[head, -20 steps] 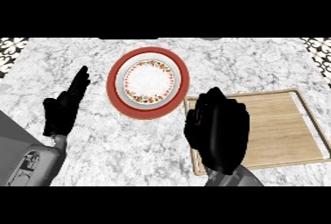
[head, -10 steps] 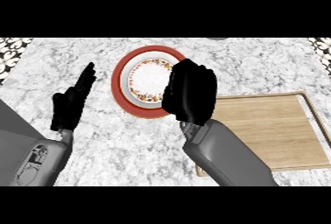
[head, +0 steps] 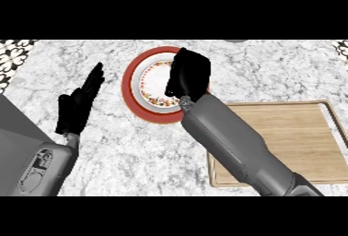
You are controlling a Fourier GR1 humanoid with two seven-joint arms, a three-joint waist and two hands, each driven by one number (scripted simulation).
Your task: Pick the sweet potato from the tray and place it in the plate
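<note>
At the near right, the wooden tray (head: 292, 138) lies on the marble bench (head: 122, 152), and the grey right forearm crosses its left edge. At the left, the left hand (head: 78, 108) rests with straight fingers pointing up. Farther back, the right hand (head: 188, 76) hangs over the right side of the red-rimmed plate (head: 139, 87) and covers part of it. Its fingers look curled, but I cannot tell what they hold; the sweet potato is not visible.

White-grey marble counter (head: 136, 152); black-white patterned strip (head: 12, 57) at far-left edge.
</note>
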